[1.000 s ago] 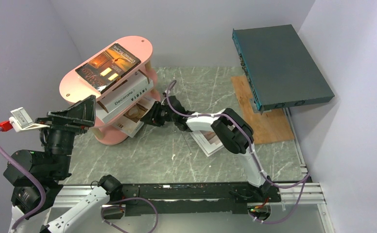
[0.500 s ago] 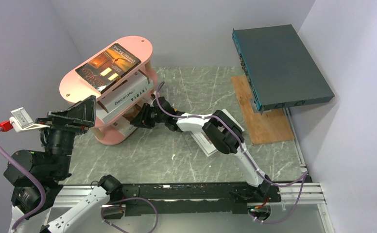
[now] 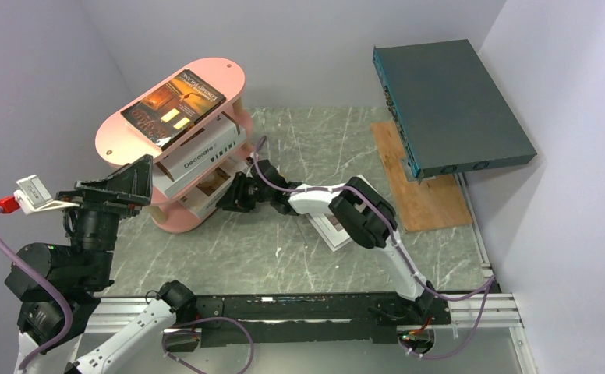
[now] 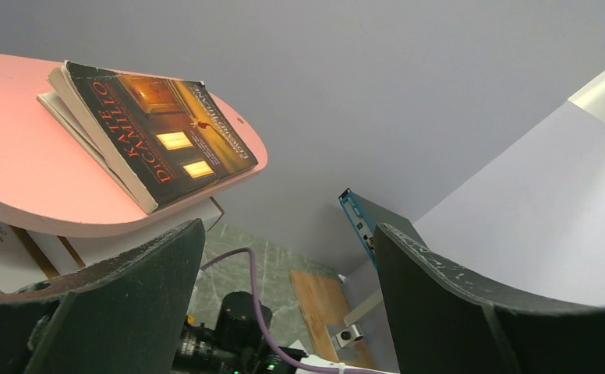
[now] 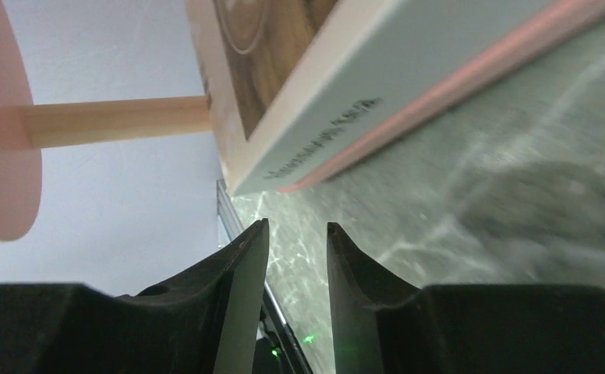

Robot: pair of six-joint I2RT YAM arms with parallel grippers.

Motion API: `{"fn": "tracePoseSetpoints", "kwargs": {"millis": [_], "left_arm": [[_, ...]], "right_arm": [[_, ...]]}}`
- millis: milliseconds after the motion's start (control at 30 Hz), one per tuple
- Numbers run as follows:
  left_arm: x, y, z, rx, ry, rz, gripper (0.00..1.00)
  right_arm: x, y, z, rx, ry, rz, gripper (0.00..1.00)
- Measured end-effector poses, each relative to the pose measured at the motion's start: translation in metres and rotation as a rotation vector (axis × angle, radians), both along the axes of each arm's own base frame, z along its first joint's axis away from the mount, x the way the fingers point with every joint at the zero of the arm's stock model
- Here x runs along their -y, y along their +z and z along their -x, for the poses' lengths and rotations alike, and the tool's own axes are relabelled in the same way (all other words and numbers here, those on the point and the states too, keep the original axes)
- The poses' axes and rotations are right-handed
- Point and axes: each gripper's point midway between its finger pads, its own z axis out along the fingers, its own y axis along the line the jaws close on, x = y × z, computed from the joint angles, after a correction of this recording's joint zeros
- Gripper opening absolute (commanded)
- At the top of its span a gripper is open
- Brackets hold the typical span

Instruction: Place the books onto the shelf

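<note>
I see my right gripper (image 5: 295, 227) empty, fingers a sliver apart, just off the corner of the white book (image 5: 323, 101) on the bottom tier of the shelf (image 3: 116, 139), while my left gripper (image 4: 288, 230) gapes wide, empty, near the top tier's orange book (image 4: 155, 132).

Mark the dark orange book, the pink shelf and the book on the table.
dark orange book (image 3: 176, 105): top view, cover middle
pink shelf (image 3: 113, 135): top view, top tier
book on the table (image 3: 330, 231): top view, white cover

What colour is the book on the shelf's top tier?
The book is dark orange-brown; clearest in left wrist view.
</note>
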Motion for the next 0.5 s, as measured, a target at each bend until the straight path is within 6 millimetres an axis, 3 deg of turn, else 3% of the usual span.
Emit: {"fn": "tracePoseSetpoints", "kwargs": {"millis": [133,367,500], "left_arm": [[0.001,-0.003,-0.001,-0.004,0.0,-0.003,0.86],[0.008,-0.006,-0.008,-0.03,-0.01,-0.039,0.87],[0.021,-0.01,-0.02,-0.07,-0.029,-0.085,0.87]], "right_arm": [[0.033,0.004,-0.005,0.011,-0.031,0.029,0.37],[0.091,0.036,-0.066,0.113,-0.168,0.05,0.47],[0.114,0.035,-0.092,0.144,-0.221,0.097,0.49]]}}
